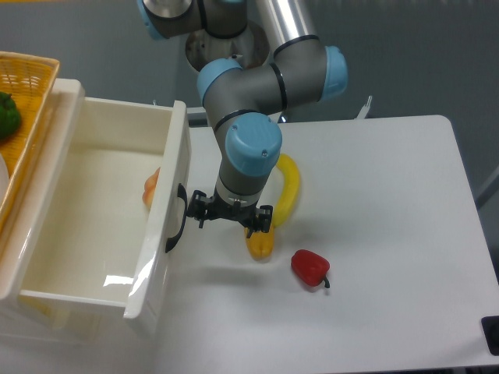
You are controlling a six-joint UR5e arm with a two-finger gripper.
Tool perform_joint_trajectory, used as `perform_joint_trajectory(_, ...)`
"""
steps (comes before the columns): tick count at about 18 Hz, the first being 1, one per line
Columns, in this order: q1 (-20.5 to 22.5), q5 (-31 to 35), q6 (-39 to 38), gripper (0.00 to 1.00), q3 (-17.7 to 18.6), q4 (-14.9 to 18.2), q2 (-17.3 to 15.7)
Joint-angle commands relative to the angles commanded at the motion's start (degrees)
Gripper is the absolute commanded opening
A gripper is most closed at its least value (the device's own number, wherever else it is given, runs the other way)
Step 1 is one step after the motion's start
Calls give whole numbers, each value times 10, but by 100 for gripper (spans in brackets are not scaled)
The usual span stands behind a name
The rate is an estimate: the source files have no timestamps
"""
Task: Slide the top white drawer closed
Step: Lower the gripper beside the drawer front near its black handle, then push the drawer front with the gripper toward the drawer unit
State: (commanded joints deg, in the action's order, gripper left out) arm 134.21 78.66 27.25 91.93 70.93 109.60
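Observation:
The top white drawer (93, 195) stands pulled far out of the cabinet at the left, its glossy inside showing. Its flat front panel (160, 226) carries a curved black handle (178, 218). An orange piece of fruit (150, 187) lies inside against the front panel. My gripper (229, 216) hangs just right of the handle, close to the panel and perhaps touching it. Its fingers point down and show below the wrist, spread wide open.
A yellow banana (277, 206) lies on the white table (390, 234) partly under the arm. A red pepper (310, 267) sits to its lower right. A yellow wicker basket (27, 117) with a green vegetable (8, 115) rests on the cabinet top.

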Motion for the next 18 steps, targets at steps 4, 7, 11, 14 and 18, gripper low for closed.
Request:
perform_joint_trajectory(4,-7,0,-1,100,-2,0,-2)
perform_joint_trajectory(7,-14,0,-4,100,-2,0,-4)
perform_joint_trajectory(11,-14,-11,-2,100,-4,1,-7)
perform_joint_trajectory(14,-16,-13,-3,100,-4,1,-7)
perform_joint_trajectory(18,-21,-16,-2,100,-4,2,-9)
